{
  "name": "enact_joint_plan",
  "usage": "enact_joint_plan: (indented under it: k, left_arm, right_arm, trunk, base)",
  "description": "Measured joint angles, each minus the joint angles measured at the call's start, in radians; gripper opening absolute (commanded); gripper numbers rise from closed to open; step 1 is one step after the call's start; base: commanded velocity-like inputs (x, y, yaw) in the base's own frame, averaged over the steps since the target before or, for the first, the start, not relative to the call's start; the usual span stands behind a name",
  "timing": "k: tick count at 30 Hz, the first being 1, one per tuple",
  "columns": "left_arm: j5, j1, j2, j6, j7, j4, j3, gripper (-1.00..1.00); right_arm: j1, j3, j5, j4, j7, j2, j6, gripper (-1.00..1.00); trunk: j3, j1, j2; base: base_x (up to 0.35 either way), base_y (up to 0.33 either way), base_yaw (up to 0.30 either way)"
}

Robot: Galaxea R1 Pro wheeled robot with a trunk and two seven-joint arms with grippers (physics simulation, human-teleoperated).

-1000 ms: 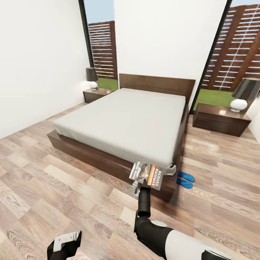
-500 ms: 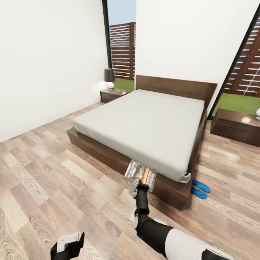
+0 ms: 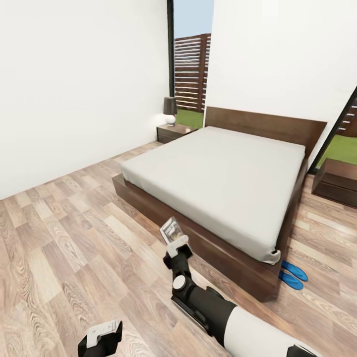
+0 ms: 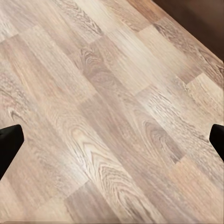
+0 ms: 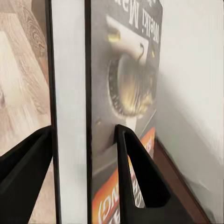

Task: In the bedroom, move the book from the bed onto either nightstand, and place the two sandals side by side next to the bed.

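The left gripper (image 3: pixel 101 337) hangs low over the wood-plank floor (image 3: pixel 64 248) at the near left of the bedroom, its black fingertips (image 4: pixel 9 142) spread wide apart in the left wrist view with nothing but bare planks (image 4: pixel 112 116) between them. Farther back against the white wall (image 3: pixel 74 89), a dark-shaded lamp (image 3: pixel 170 110) sits on a dark-brown nightstand (image 3: pixel 173 133) beside the bed (image 3: pixel 223 173). In the middle of the room, the right gripper (image 3: pixel 174 244) is raised in front of the bed's dark platform frame, pinching the book (image 3: pixel 171 230) upright. From the right wrist camera the two black fingers (image 5: pixel 135 172) clamp the book (image 5: pixel 116 93) on either side, one on the cover hidden behind the pale page edge and one on the dark cover (which shows a brass-coloured fitting and an orange band near the bottom). White lettering runs along the cover's edge, but it is cut off and cannot be read with certainty. To the right, the two sandals (image 3: pixel 292 275) lie together on the floor, bright blue, just beside the bed's near right corner. A second nightstand (image 3: pixel 339 183) stands at the far right, near a dark-framed window (image 3: pixel 342 129) with green lawn behind it.
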Motion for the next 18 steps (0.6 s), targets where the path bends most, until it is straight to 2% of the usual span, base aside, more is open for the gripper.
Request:
enact_joint_plan:
  k: [5, 10, 13, 14, 15, 16, 18]
  left_arm:
    - [-0.005, -0.003, 0.0, 0.0, -0.001, 0.006, 0.0, 1.0]
    - [-0.012, -0.011, 0.002, 0.005, -0.006, -0.013, -0.001, 1.0]
    - [-0.008, -0.032, 0.009, 0.087, -0.007, -0.078, -0.002, 1.0]
    - [-0.012, -0.045, 0.01, 0.152, -0.002, -0.113, 0.0, 1.0]
    - [-0.014, -0.051, 0.01, 0.176, 0.001, -0.126, 0.001, 1.0]
    - [-0.029, -0.095, 0.009, 0.255, 0.02, -0.151, 0.002, 1.0]
    - [-0.038, -0.132, 0.009, 0.293, 0.031, -0.158, 0.002, 1.0]
  right_arm:
    - [0.0, -0.003, -0.041, -0.065, 0.006, -0.015, 0.003, -1.0]
    - [0.0, -0.026, -0.094, -0.088, 0.007, -0.024, 0.004, -1.0]
    - [0.0, -0.075, -0.121, -0.092, 0.011, -0.026, -0.002, -1.0]
    - [0.0, -0.106, -0.128, -0.094, 0.018, -0.027, -0.003, -1.0]
    - [0.0, -0.114, -0.132, -0.094, 0.022, -0.027, -0.005, -1.0]
    - [0.0, -0.133, -0.137, -0.094, 0.036, -0.026, -0.009, -1.0]
    - [0.0, -0.138, -0.14, -0.094, 0.044, -0.026, -0.01, -1.0]
  trunk:
    - [0.016, -0.019, 0.035]
    - [0.032, -0.038, 0.07]
    - [0.041, -0.05, 0.091]
    - [0.044, -0.054, 0.098]
    - [0.048, -0.057, 0.105]
    - [0.051, -0.061, 0.112]
    - [0.057, -0.069, 0.126]
  base:
    - [0.0, 0.0, 0.082]
    - [0.0, 0.0, 0.015]
    - [0.0, 0.0, 0.002]
    - [0.0, 0.0, 0.0]
    - [0.0, 0.0, 0.0]
    - [0.0, 0.0, 0.0]
    - [0.0, 0.0, 0.0]
